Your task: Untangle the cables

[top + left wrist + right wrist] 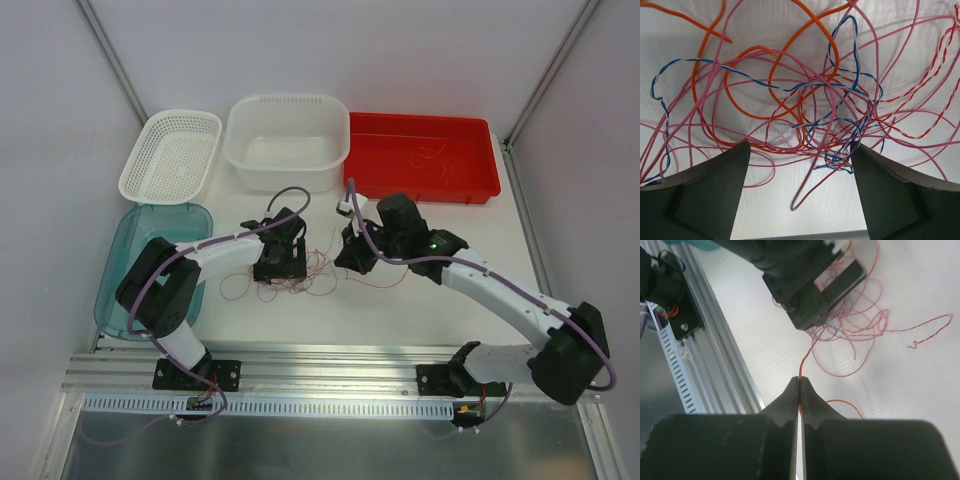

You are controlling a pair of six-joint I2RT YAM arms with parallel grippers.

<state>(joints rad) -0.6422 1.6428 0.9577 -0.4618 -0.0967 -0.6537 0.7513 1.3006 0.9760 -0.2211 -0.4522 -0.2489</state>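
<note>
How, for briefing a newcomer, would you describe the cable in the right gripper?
On the white table, a tangle of thin cables lies between the arms. One orange-red cable leaves it for the right gripper, the only one pinched between shut jaws.

No text, label, brand, number or sign can be read anywhere in these three views.

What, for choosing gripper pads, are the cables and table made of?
The cables: probably plastic-insulated wire, smooth and slightly glossy, holding springy loops; some are twisted two-colour pairs. The table: white, matte, faintly ribbed, possibly a plastic sheet.
</note>
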